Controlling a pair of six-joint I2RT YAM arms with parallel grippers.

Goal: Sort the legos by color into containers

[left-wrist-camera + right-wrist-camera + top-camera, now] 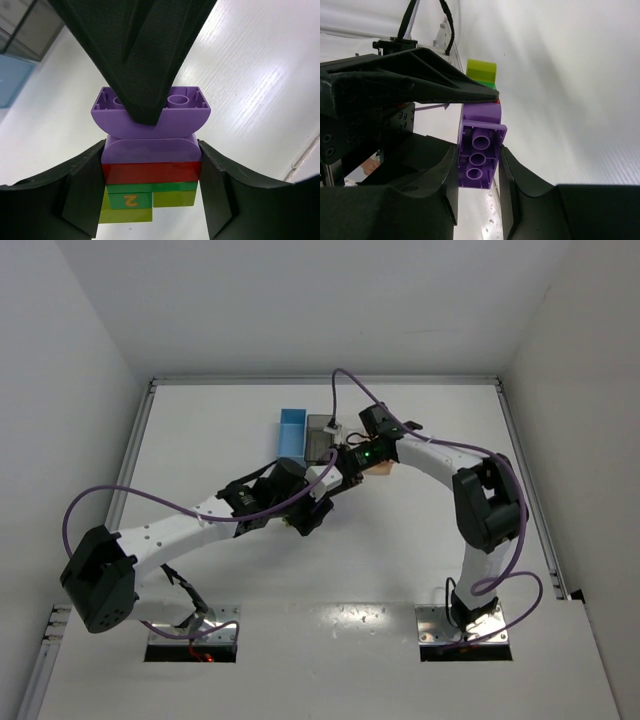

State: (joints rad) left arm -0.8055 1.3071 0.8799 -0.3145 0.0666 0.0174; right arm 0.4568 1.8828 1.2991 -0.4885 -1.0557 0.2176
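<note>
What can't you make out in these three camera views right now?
Top view: brick stack hidden under the left gripper and right gripper; orange bin mostly covered too.
Left wrist view: a right finger covers the top purple brick's middle; blue bin cut by the edge.
Right wrist view: lower bricks mostly hidden behind that brick.

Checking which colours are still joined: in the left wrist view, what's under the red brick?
A dark green brick, marked 2, then yellow-green bricks. The left tool's fingers hide the sides; no brick is beneath the yellow-green.
</note>
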